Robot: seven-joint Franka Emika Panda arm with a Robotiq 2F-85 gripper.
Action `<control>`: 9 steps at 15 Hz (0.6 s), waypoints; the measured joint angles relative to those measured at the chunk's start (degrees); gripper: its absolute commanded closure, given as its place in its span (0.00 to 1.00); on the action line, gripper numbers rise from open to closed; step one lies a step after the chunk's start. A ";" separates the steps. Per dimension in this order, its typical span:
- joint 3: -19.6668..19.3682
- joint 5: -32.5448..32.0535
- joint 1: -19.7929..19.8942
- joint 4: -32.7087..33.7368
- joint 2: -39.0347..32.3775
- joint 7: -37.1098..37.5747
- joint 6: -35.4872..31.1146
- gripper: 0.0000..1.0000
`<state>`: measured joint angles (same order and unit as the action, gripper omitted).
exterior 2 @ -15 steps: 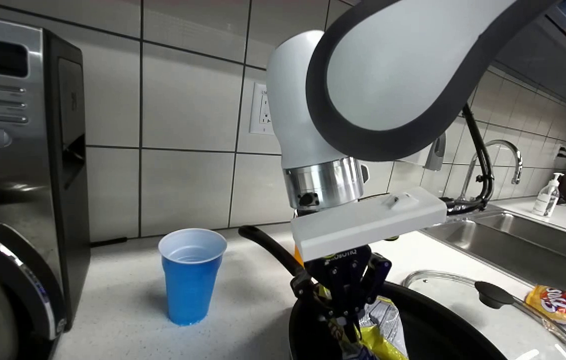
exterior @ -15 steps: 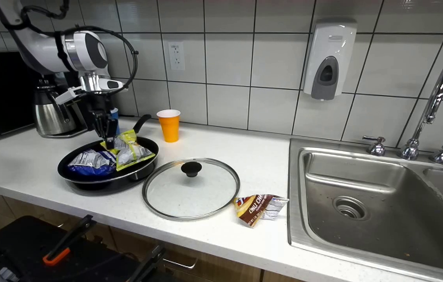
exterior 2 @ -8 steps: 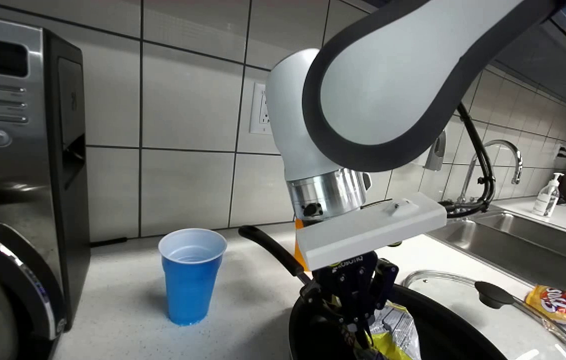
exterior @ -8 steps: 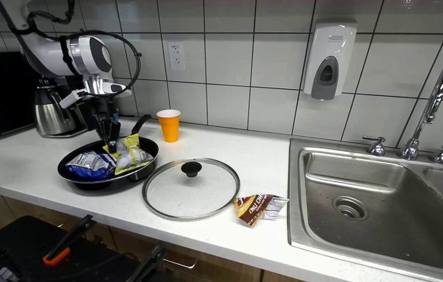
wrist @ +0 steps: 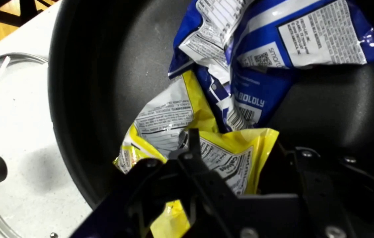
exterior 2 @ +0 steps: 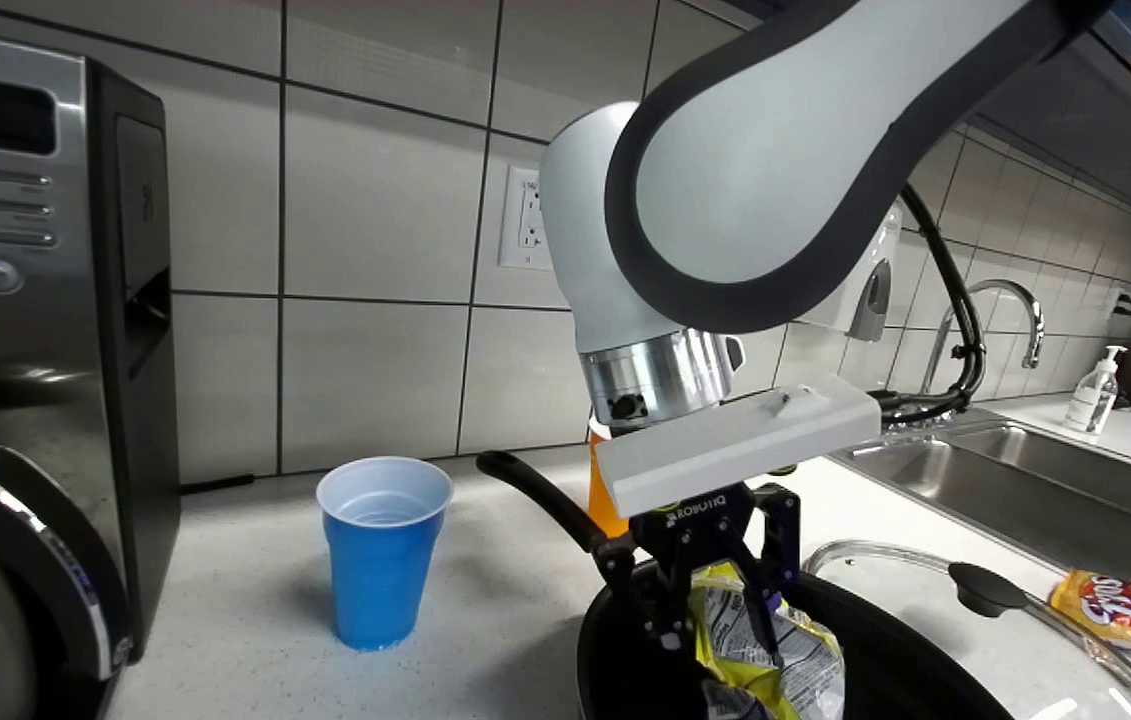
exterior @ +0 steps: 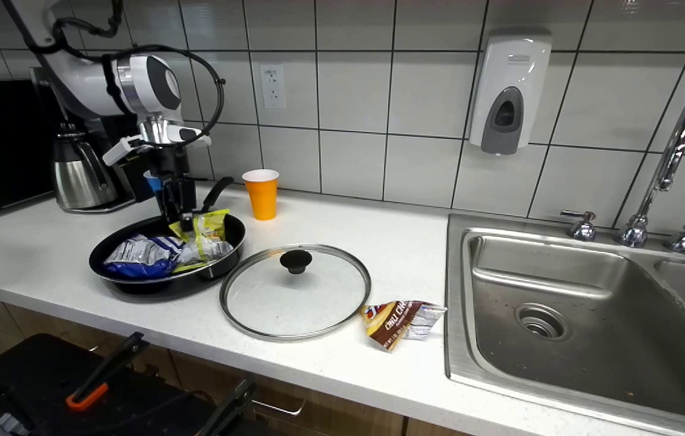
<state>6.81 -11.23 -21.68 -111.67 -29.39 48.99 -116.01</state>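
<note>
My gripper (exterior 2: 722, 648) is inside the black pan (wrist: 74, 99), its jaws spread apart around the upper end of a yellow chip bag (wrist: 167, 115). In the wrist view a dark finger (wrist: 193, 142) lies across the bag's printed back, and the bag's corner rises between the jaws without being pinched. Whether the fingers touch it I cannot tell. A blue chip bag (wrist: 263, 89) lies crumpled against the yellow one, also in the pan. In an exterior view both bags sit below the gripper, the blue bag (exterior: 142, 257) on the left and the yellow bag (exterior: 206, 233) on the right.
The pan's handle (exterior 2: 540, 495) points toward the tiled wall. A glass lid (exterior: 318, 303) lies beside the pan, with another chip bag (exterior: 400, 324) between it and the sink (exterior: 548, 266). An orange cup (exterior: 262, 194), a blue cup (exterior 2: 383, 560) and a steel carafe (exterior: 82, 175) stand near.
The jaws were shut at the yellow bag and have now opened. The gripper shifted slightly right in the exterior view with the lid in front, and the yellow bag's top moved along with it.
</note>
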 measured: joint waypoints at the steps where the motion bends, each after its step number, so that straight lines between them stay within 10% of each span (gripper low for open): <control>1: -0.17 0.00 0.00 0.30 0.00 0.00 0.00 0.06; 9: -1.64 -0.02 0.01 2.47 1.10 0.03 -0.01 0.00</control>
<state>5.17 -11.25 -21.67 -109.20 -28.29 49.02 -116.02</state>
